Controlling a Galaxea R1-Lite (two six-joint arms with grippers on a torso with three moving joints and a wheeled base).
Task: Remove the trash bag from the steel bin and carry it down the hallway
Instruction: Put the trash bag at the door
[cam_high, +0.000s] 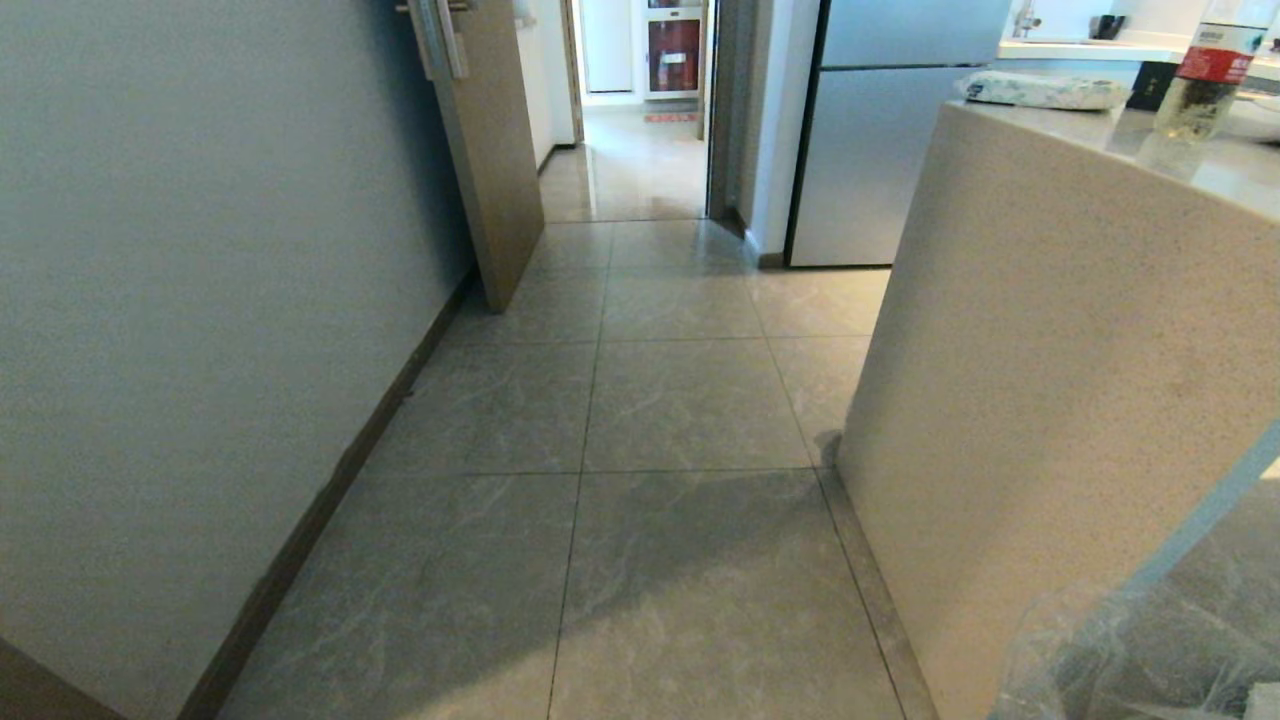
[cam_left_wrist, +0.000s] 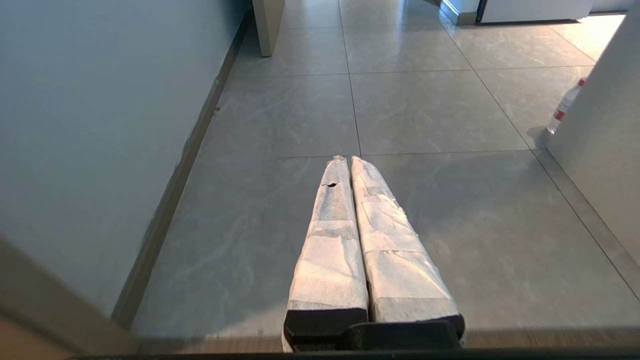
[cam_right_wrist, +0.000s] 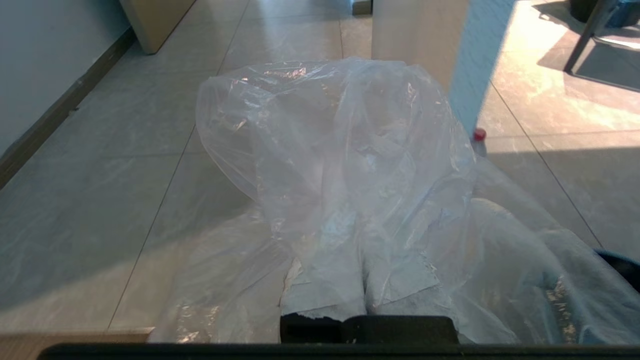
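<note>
Trash bag pinched in closed right hand; left hand closed, empty.

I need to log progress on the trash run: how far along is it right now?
Done: the thin clear crinkly plastic trash bag is out, with no steel bin in any view. In hand: the right claw is shut on the bag, which drapes over it above the glossy grey tiled hallway floor; the left claw is shut and empty. Left: carrying it on down the hallway, which runs ahead past the open wooden door.
</note>
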